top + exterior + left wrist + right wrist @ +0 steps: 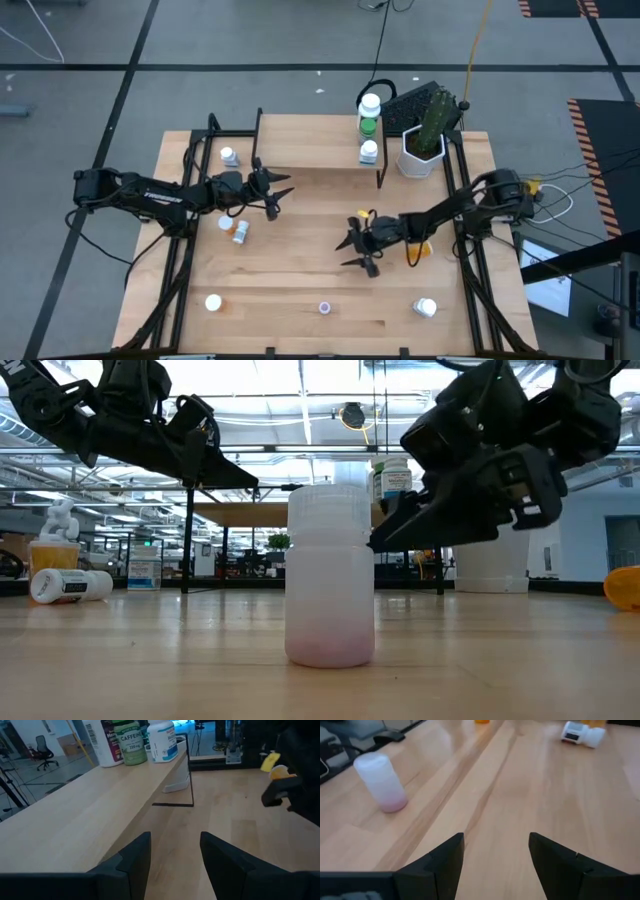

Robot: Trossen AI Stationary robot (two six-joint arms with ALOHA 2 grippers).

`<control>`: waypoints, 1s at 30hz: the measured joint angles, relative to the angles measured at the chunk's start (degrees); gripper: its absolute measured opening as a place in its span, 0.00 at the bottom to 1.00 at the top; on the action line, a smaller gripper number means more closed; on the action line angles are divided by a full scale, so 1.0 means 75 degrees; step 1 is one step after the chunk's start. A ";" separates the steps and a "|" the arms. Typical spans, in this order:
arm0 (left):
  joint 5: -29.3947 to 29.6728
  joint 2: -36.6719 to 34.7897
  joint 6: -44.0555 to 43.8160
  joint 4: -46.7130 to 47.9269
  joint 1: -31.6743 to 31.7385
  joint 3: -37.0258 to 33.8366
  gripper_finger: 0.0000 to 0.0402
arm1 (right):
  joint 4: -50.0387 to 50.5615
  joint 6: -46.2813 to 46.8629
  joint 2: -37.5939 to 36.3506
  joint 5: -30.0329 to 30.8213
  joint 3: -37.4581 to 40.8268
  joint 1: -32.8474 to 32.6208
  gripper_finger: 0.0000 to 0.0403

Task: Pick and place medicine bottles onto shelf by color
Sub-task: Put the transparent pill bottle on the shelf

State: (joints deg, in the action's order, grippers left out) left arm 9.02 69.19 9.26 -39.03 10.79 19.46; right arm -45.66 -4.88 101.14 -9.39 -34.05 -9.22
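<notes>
The shelf [300, 140] stands at the table's far side with three medicine bottles at its right end: white [370, 103], green [368, 125], white [368, 152]. Another white one [228, 155] stands on the table to the left of the shelf. More bottles are on the table: a white [226, 224] and an orange one [240, 232] at the left, and a pale one with a pink bottom [330, 575] standing near the front edge. My left gripper [280, 195] hangs open beside the shelf's near edge [90, 810]. My right gripper [360, 250] is open over the table's middle, pointing toward the pale bottle [381, 782].
A white planter with a cactus [425, 140] stands at the far right corner. An orange bottle [420, 250] lies under my right arm. An orange bottle with a white cap sits near the front edge at the left [212, 302], and a white one at the right [425, 307]. Bare wood lies between the grippers.
</notes>
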 joint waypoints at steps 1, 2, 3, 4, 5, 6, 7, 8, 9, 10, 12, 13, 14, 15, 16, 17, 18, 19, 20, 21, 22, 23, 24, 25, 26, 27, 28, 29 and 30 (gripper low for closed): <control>0.0000 0.0000 -0.0003 -0.0003 0.0000 0.0000 0.44 | 0.0001 -0.0036 0.0073 -0.0059 -0.0036 0.0003 0.54; 0.0000 0.0000 -0.0005 -0.0001 0.0000 0.0000 0.44 | 0.0001 -0.0055 0.0157 -0.0169 -0.0088 0.0009 0.54; 0.0000 0.0000 -0.0006 0.0000 0.0000 0.0000 0.44 | -0.0011 -0.0078 0.0233 -0.0186 -0.0157 0.0013 0.54; 0.0000 0.0000 -0.0010 0.0000 0.0000 0.0000 0.44 | -0.0058 -0.0119 0.0297 -0.0183 -0.0204 0.0013 0.54; 0.0000 0.0000 -0.0029 -0.0004 0.0001 0.0000 0.44 | -0.0120 -0.0174 0.0370 -0.0186 -0.0246 0.0013 0.54; 0.0000 0.0000 -0.0046 -0.0007 0.0000 0.0000 0.44 | -0.0204 -0.0236 0.0438 -0.0188 -0.0306 0.0004 0.54; 0.0000 0.0000 -0.0050 -0.0006 0.0000 0.0000 0.44 | -0.0288 -0.0298 0.0513 -0.0186 -0.0351 -0.0008 0.54; 0.0000 0.0000 -0.0049 -0.0013 0.0000 0.0000 0.44 | -0.0335 -0.0353 0.0564 -0.0187 -0.0371 -0.0027 0.54; 0.0000 0.0000 -0.0043 -0.0020 0.0000 0.0000 0.44 | -0.0348 -0.0431 0.0610 -0.0211 -0.0393 -0.0044 0.54; 0.0000 0.0000 -0.0041 -0.0017 0.0001 0.0000 0.44 | -0.0391 -0.0486 0.0673 -0.0306 -0.0430 -0.0065 0.54; 0.0000 0.0000 -0.0047 -0.0016 0.0000 0.0000 0.44 | -0.0460 -0.0528 0.0765 -0.0422 -0.0460 -0.0092 0.54; 0.0000 0.0000 -0.0048 -0.0015 0.0000 0.0000 0.44 | -0.0500 -0.0531 0.0827 -0.0573 -0.0482 -0.0092 0.54; 0.0000 0.0000 -0.0047 -0.0012 0.0000 0.0000 0.44 | -0.0531 -0.0531 0.0896 -0.0711 -0.0533 -0.0089 0.54; 0.0000 0.0000 -0.0050 -0.0009 0.0000 0.0000 0.44 | -0.0551 -0.0531 0.0969 -0.0826 -0.0564 -0.0089 0.54; 0.0000 0.0000 -0.0066 -0.0013 0.0000 0.0000 0.44 | -0.0546 -0.0534 0.1041 -0.0989 -0.0587 -0.0089 0.54; 0.0000 0.0000 -0.0092 -0.0012 0.0000 0.0000 0.44 | -0.0553 -0.0534 0.1128 -0.1168 -0.0645 -0.0088 0.54; -0.0002 0.0000 -0.0107 -0.0001 -0.0001 0.0000 0.44 | -0.0568 -0.0542 0.1210 -0.1324 -0.0700 -0.0088 0.54; -0.0003 0.0000 -0.0108 0.0002 -0.0006 0.0000 0.44 | -0.0576 -0.0569 0.1297 -0.1465 -0.0760 -0.0089 0.54; -0.0003 0.0000 -0.0114 -0.0006 -0.0012 0.0000 0.44 | -0.0578 -0.0621 0.1381 -0.1594 -0.0832 -0.0089 0.54; -0.0003 0.0000 -0.0122 0.0016 -0.0013 0.0000 0.44 | -0.0596 -0.0669 0.1484 -0.1672 -0.0915 -0.0097 0.54; -0.0003 0.0000 -0.0122 0.0042 -0.0015 0.0000 0.44 | -0.0615 -0.0720 0.1590 -0.1784 -0.1010 -0.0108 0.54; -0.0003 0.0000 -0.0127 0.0047 -0.0023 0.0000 0.44 | -0.0603 -0.0781 0.1688 -0.1820 -0.1097 -0.0134 0.54; -0.0003 0.0000 -0.0131 0.0044 -0.0026 0.0000 0.44 | -0.0566 -0.0871 0.1791 -0.1973 -0.1193 -0.0150 0.54; -0.0003 0.0000 -0.0131 0.0044 -0.0026 0.0000 0.44 | -0.0570 -0.0950 0.1909 -0.2110 -0.1313 -0.0182 0.54; -0.0004 0.0000 -0.0131 0.0042 -0.0028 0.0000 0.44 | -0.0584 -0.1025 0.2022 -0.2252 -0.1429 -0.0206 0.54; -0.0005 0.0000 -0.0135 0.0050 -0.0029 0.0000 0.44 | -0.0565 -0.1058 0.2126 -0.2412 -0.1526 -0.0238 0.54; -0.0004 0.0000 -0.0134 0.0044 -0.0029 0.0000 0.44 | -0.0566 -0.1064 0.2241 -0.2582 -0.1647 -0.0267 0.54; -0.0006 0.0000 -0.0134 0.0044 -0.0029 0.0000 0.44 | -0.0572 -0.1059 0.2341 -0.2681 -0.1776 -0.0303 0.54; -0.0006 0.0000 -0.0134 0.0047 -0.0032 0.0000 0.44 | -0.0571 -0.1062 0.2452 -0.2783 -0.1888 -0.0331 0.54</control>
State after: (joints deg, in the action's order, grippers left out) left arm 8.97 69.19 8.25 -38.68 10.54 19.46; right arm -49.94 -12.84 119.53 -30.26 -48.21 -11.71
